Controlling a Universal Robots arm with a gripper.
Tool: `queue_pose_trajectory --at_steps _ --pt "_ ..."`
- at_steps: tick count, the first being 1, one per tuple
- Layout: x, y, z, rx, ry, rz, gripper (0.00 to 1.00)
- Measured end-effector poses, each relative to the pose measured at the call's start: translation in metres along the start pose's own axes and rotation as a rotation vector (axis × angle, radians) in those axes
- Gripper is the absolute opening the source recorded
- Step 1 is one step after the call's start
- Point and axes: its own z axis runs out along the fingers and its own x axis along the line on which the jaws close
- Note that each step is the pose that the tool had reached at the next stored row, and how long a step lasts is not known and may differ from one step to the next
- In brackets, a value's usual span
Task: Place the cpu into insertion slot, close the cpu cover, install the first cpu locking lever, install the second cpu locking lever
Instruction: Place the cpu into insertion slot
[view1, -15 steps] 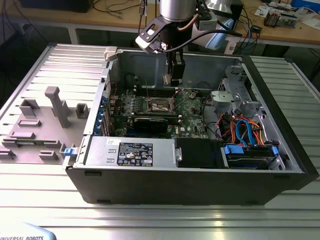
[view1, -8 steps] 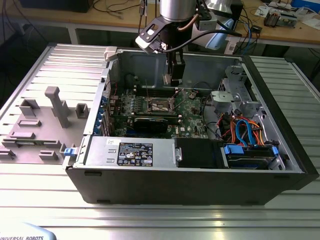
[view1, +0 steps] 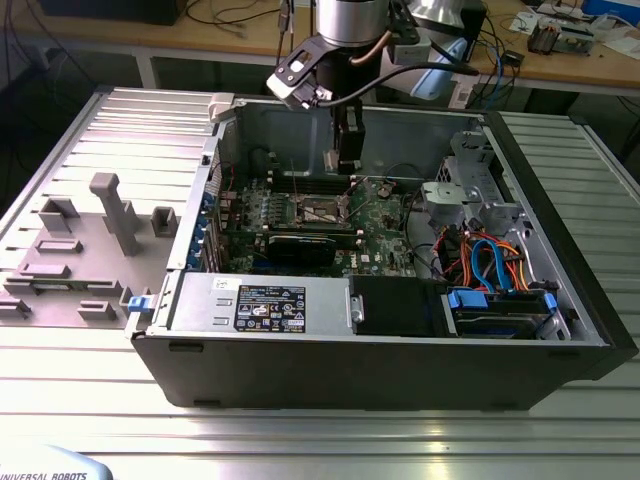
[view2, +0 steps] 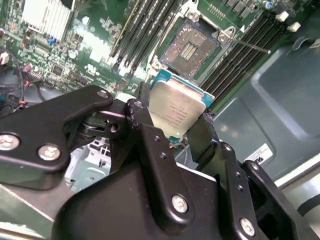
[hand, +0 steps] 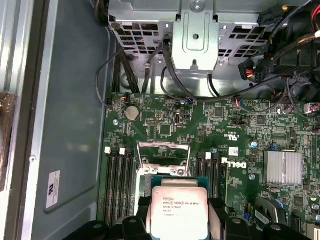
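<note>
Ribbed metal surface carries the open computer case. Pincer clamps the chip by two opposite edges, above the bare socket, apart from it. Light, stiff, slick, likely fragile underneath: edges only. Cover beyond stands raised.

The cpu, a flat square chip with a silvery-grey top and a pale greenish rim, was pinched by its edges between the black fingers of the gripper. It was tilted and hung above the board, clear of the insertion slot. That slot lay uncovered, its dark centre framed by a silvery rim, with the cpu cover, a thin metal frame, swung up off it.
</note>
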Motion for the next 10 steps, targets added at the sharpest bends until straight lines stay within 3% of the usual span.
queue_pose_trajectory --at_steps 10 --pt "-0.0003 -0.0037 0.0220 -0.0002 -0.0012 0.015 0.54"
